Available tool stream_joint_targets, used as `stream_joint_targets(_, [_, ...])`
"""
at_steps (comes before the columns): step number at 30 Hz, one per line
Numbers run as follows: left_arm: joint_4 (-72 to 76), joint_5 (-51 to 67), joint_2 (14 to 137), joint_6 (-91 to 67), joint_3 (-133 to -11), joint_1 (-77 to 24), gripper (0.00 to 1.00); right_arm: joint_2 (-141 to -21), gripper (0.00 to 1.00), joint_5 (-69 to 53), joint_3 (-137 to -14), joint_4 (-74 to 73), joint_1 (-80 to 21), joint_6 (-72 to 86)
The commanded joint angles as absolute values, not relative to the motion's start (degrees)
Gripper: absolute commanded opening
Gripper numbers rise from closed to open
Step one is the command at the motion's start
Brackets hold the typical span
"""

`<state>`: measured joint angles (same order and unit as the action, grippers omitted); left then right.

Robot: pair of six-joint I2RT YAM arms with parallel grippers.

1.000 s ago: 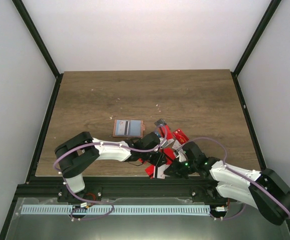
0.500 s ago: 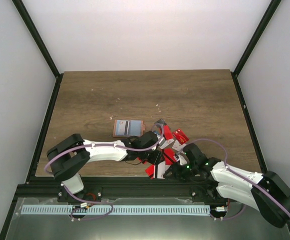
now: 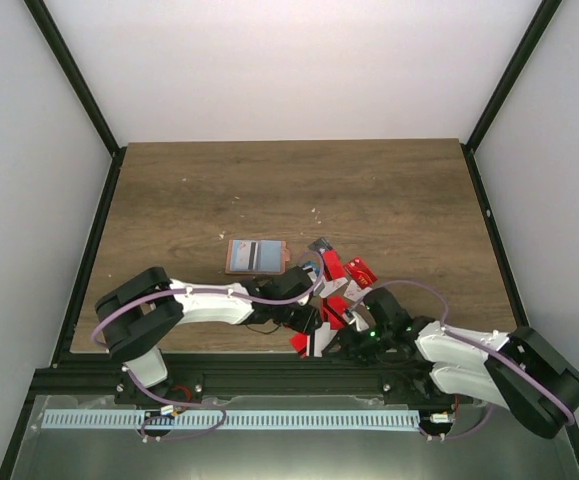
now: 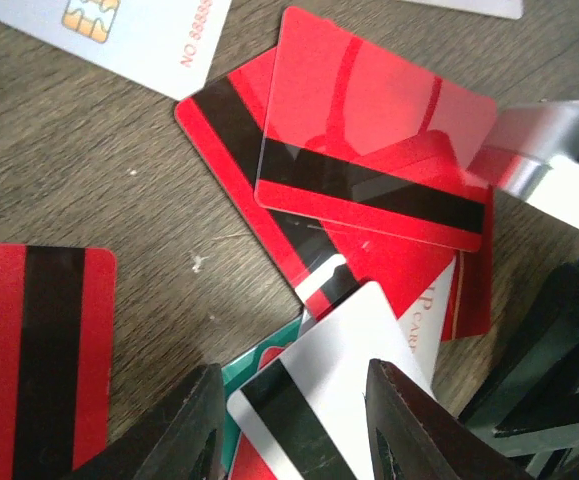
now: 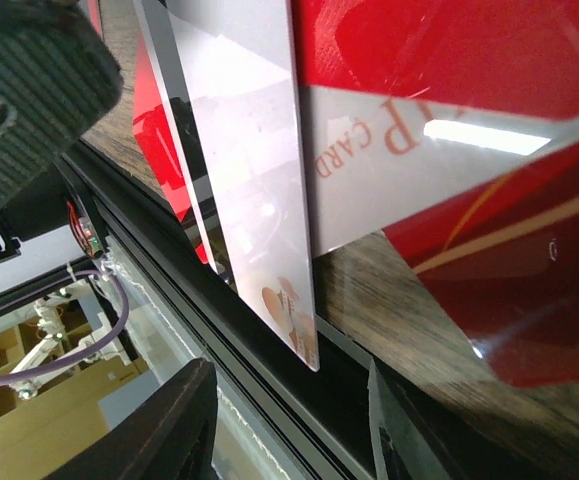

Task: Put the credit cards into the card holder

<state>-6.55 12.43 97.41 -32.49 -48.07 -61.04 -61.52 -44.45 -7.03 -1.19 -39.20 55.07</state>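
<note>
Top view first: the card holder (image 3: 256,257) lies flat on the wooden table (image 3: 399,200), near the middle and left of the heap. The credit cards (image 3: 335,285), mostly red, sit in a loose pile at the near edge, just right of the holder and apart from it. Both arms reach low into that pile. The left gripper (image 3: 307,317) is over its near-left part and the right gripper (image 3: 348,339) is right beside it at the table's near edge. From up here I cannot tell how either pair of fingers stands.

Left wrist view: the left gripper (image 4: 294,375) has its fingers (image 4: 194,425) partly open. A white card with a black stripe (image 4: 334,380) lies in the gap, and neither finger is seen pressing on it. A teal card (image 4: 261,358) peeks out under it. Farther off, a red card with a black stripe (image 4: 374,130) overlaps other red ones. Another red striped card (image 4: 39,350) lies alone at the left, and a white chip card (image 4: 134,30) sits at the top edge.

Right wrist view: the right gripper (image 5: 287,378) has its fingers (image 5: 169,430) apart, pinching nothing. A pale card (image 5: 254,170) juts out past the table's edge over the black frame rail (image 5: 219,360). A card lettered "CARD" (image 5: 419,140) lies across red ones. A ribbed black pad (image 5: 29,70) fills the upper left corner.
</note>
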Motion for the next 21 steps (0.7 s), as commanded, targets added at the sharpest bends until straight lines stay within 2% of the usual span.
stream_joint_targets(1, [-4.03, 14.29, 97.49, -34.70, -45.48, -61.44, 0.41, -63.68, 0.43, -43.94, -6.03, 5.35, -39.35, 56.15])
stream_joint_targets(15, [-2.01, 14.57, 95.21, -37.13, -42.07, -61.80, 0.41, -71.40, 0.35, -44.89, -4.46, 16.04, -39.38, 58.08])
stream_joint_targets(21, [0.17, 15.54, 94.76, -38.82, -40.25, -61.88, 0.41, -73.17, 0.25, -44.74, -3.49, 19.89, -39.46, 59.09])
